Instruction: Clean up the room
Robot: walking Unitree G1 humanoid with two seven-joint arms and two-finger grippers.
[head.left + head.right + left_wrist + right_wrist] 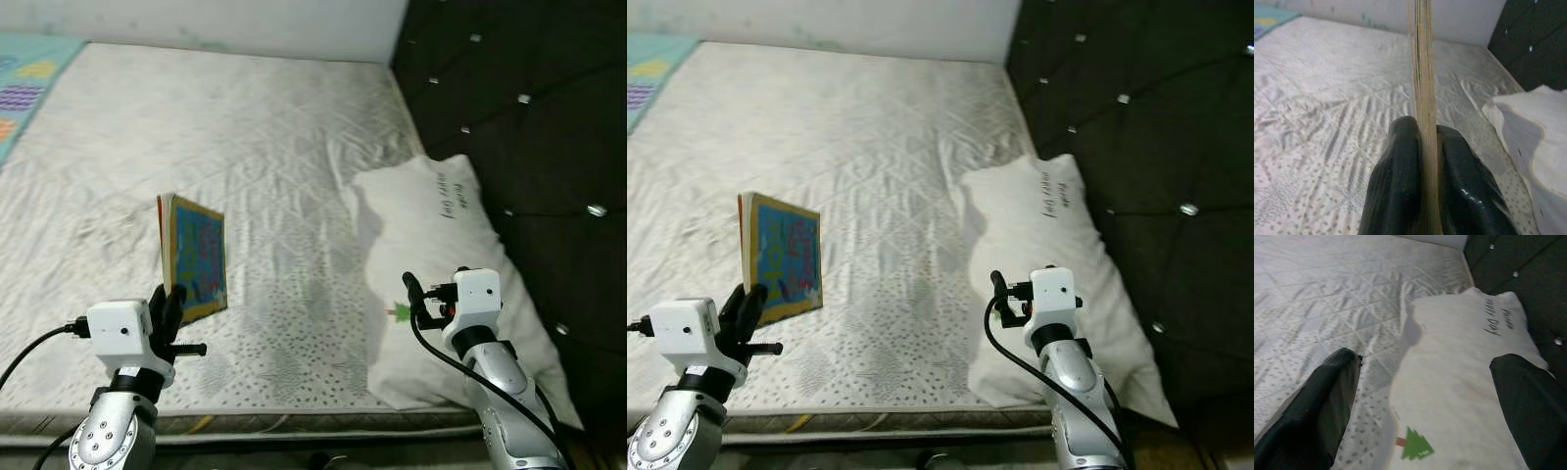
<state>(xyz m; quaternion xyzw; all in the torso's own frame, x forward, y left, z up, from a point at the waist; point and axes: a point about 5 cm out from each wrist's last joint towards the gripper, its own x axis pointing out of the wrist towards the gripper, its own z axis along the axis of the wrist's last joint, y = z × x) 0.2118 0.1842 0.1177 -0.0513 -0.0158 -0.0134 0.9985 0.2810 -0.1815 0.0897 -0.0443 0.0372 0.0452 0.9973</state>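
Held the book (193, 257) upright, pinched at its lower edge in the left gripper (171, 305) above the mattress (274, 147), while right gripper (1425, 411) hovered spread over the pillow (441, 255) at right.

Right gripper (1425, 401) jaws spread wide above white pillow (1464, 382) on mattress (1327, 298).
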